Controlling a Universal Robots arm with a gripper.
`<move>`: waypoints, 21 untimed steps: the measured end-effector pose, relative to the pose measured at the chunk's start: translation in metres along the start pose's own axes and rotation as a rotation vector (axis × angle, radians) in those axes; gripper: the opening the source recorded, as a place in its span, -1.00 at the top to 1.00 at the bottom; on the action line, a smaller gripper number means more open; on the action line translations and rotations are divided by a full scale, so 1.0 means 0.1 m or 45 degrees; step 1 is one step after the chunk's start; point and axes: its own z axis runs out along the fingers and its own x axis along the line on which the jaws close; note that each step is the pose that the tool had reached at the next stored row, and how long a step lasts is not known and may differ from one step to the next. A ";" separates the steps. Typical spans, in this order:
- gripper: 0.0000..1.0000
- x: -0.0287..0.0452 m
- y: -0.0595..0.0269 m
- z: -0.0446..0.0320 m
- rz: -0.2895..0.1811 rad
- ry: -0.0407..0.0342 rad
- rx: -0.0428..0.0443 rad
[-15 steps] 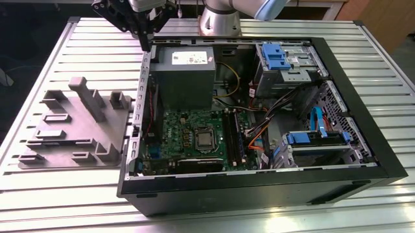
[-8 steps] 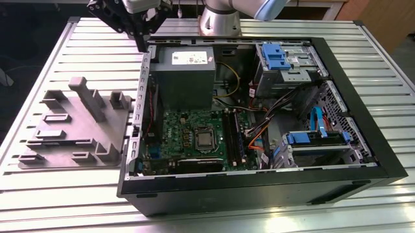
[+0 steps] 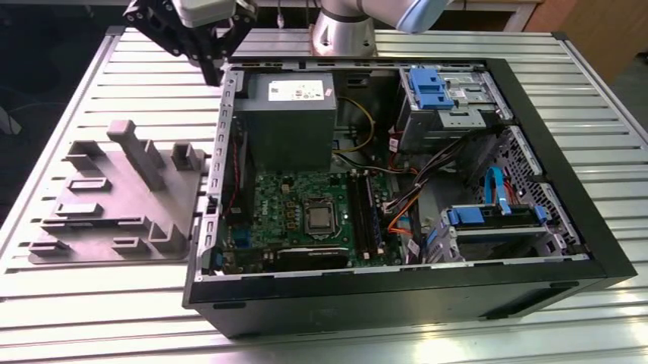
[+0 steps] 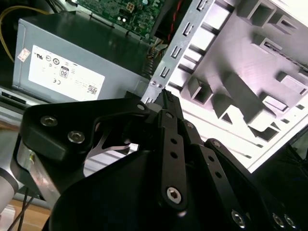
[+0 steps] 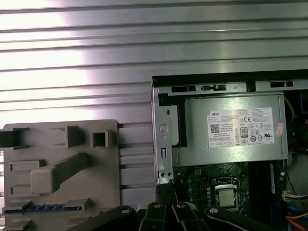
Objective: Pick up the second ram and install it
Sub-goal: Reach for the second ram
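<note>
The step in hand is judged to be the approach to the pick-up, because nothing is seen between the fingers of the gripper (image 3: 212,70); they are drawn together to a closed point, and no stick is carried. To do this step well, the fingers should be opened before any descent is made; the gripper should be turned so that the two flat faces of the stick are met, not its ends; the grasp is best taken at the middle of the upper edge, so that the stick is not tilted when it is lifted; the lift should be made straight up, since a slanted pull could jam the thin board in its slot. The second ram (image 5: 41,208) is taken to be the thin bluish strip with a row of small chips that stands on its edge in a long slot of the grey tray (image 3: 81,254); this is seen in the first wrist view, and it is not fully certain. The tray rests on the ribbed metal surface (image 3: 102,318), just beside the open computer case (image 3: 405,296). The gripper is held high, over the case wall next to the power supply (image 3: 288,121); the stick is lower and off to the tray side, well apart from the gripper and not touched.
</note>
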 end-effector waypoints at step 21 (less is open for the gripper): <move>0.80 0.280 -0.100 0.092 0.000 -0.0002 0.000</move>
